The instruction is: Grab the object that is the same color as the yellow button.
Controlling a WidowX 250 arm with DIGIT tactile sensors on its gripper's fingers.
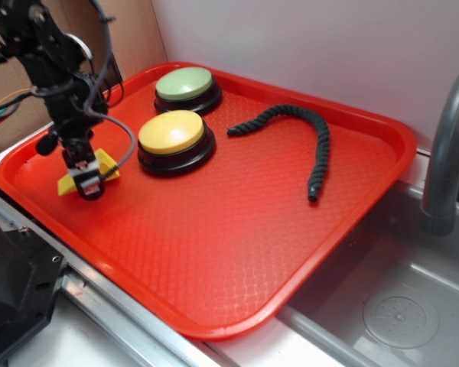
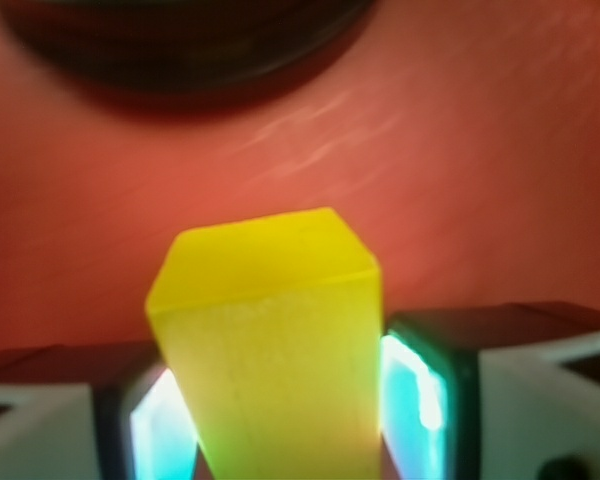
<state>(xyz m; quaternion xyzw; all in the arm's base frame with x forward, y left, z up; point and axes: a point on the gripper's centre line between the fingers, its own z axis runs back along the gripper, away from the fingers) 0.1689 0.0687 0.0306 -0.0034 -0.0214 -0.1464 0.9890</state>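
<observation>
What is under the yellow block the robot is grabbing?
Only the red tray shows around the yellow block, between the gripper fingers. The block covers the spot right beneath it.

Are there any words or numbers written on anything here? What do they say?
None can be read.
The yellow wedge, yellow button, green button, black rope and red tray: plain, no writing.
The gripper shows a small red and white patch in the exterior view, too small to tell if it is writing.
</observation>
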